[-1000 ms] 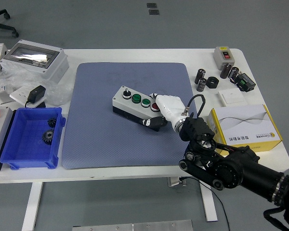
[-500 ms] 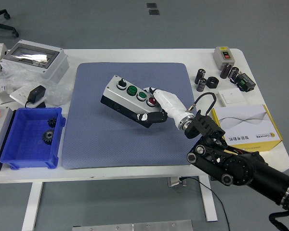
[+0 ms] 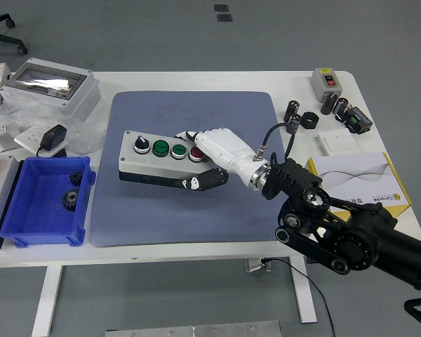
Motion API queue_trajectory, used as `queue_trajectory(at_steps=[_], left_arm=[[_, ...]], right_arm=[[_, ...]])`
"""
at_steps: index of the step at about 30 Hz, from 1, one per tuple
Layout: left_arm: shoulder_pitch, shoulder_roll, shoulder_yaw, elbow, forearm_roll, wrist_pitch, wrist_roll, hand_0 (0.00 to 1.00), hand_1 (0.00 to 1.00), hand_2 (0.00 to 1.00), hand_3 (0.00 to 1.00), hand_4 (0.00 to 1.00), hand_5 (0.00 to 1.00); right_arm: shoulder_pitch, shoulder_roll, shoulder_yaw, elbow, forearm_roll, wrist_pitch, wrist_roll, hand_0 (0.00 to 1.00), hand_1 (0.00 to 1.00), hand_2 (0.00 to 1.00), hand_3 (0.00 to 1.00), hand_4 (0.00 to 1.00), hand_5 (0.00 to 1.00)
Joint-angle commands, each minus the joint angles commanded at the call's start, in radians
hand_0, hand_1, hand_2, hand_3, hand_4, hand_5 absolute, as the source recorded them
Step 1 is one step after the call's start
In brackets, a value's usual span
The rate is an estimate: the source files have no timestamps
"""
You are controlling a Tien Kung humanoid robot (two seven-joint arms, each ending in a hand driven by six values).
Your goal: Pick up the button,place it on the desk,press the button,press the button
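The button box (image 3: 154,158) is a grey case with a black knob, two green buttons and a red button on top. It is above the middle of the blue mat (image 3: 189,203), roughly level. My right hand (image 3: 203,158), white with black fingertips, is shut on the box's right end, fingers over the top and thumb (image 3: 196,182) against the front side. Its black arm comes in from the lower right. The left arm is not in view.
A blue bin (image 3: 45,203) with black gears sits at the left, with a grey enclosure (image 3: 49,88) behind it. A yellow and white carton (image 3: 358,182), a small switch box (image 3: 328,81) and black cylinders (image 3: 295,116) lie at the right.
The right hand has carried the button box leftward across the mat, and the box has turned from a slant to about level.
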Motion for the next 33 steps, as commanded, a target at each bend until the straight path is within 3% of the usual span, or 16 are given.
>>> queue_trajectory(at_steps=[11, 12, 17, 18, 23, 24, 29, 30, 33], left_arm=[[0.000, -0.002, 0.003, -0.001, 0.000, 0.000, 0.003, 0.633, 0.537, 0.513, 0.617, 0.358, 0.077], [-0.001, -0.003, 0.002, -0.001, 0.001, -0.001, 0.002, 0.632, 0.536, 0.513, 0.617, 0.359, 0.081], [-0.004, -0.006, -0.001, 0.000, 0.006, -0.003, 0.000, 0.632, 0.536, 0.513, 0.617, 0.359, 0.081], [-0.004, -0.006, -0.001, 0.000, 0.006, -0.003, 0.000, 0.633, 0.536, 0.512, 0.617, 0.359, 0.083], [-0.004, -0.006, -0.001, -0.001, 0.007, -0.003, 0.001, 0.633, 0.536, 0.512, 0.617, 0.359, 0.083], [-0.004, -0.006, -0.001, 0.000, 0.006, -0.003, 0.001, 0.633, 0.535, 0.511, 0.616, 0.358, 0.086], [-0.003, -0.007, 0.000, -0.001, 0.005, -0.002, 0.002, 0.633, 0.535, 0.511, 0.616, 0.358, 0.086], [-0.002, -0.006, 0.000, 0.000, 0.005, -0.002, 0.000, 0.633, 0.534, 0.510, 0.615, 0.355, 0.086], [-0.002, -0.006, 0.001, 0.000, -0.003, -0.002, -0.016, 0.633, 0.534, 0.510, 0.615, 0.355, 0.086]], right_arm=[[-0.006, -0.011, -0.027, -0.047, -0.033, 0.047, 0.009, 0.110, 0.209, 0.211, 0.204, 0.013, 0.002], [-0.006, -0.012, -0.030, -0.050, -0.031, 0.051, 0.009, 0.247, 0.328, 0.320, 0.318, 0.029, 0.002], [-0.003, -0.014, -0.041, -0.056, -0.015, 0.061, 0.010, 0.247, 0.328, 0.320, 0.318, 0.029, 0.002], [-0.002, -0.014, -0.043, -0.056, -0.013, 0.063, 0.009, 0.681, 0.604, 0.556, 0.533, 0.002, 0.148], [-0.003, -0.014, -0.044, -0.056, -0.007, 0.066, 0.002, 0.681, 0.604, 0.556, 0.533, 0.002, 0.148], [-0.004, -0.014, -0.043, -0.056, -0.006, 0.066, -0.001, 0.823, 0.726, 0.664, 0.632, 0.112, 0.206], [-0.010, -0.012, -0.037, -0.056, -0.001, 0.073, -0.013, 0.823, 0.726, 0.664, 0.632, 0.112, 0.206], [-0.013, -0.011, -0.035, -0.056, 0.000, 0.076, -0.015, 0.889, 0.790, 0.765, 0.718, 0.206, 0.141], [-0.018, -0.009, -0.028, -0.058, 0.000, 0.082, -0.016, 0.889, 0.790, 0.765, 0.718, 0.206, 0.141]])
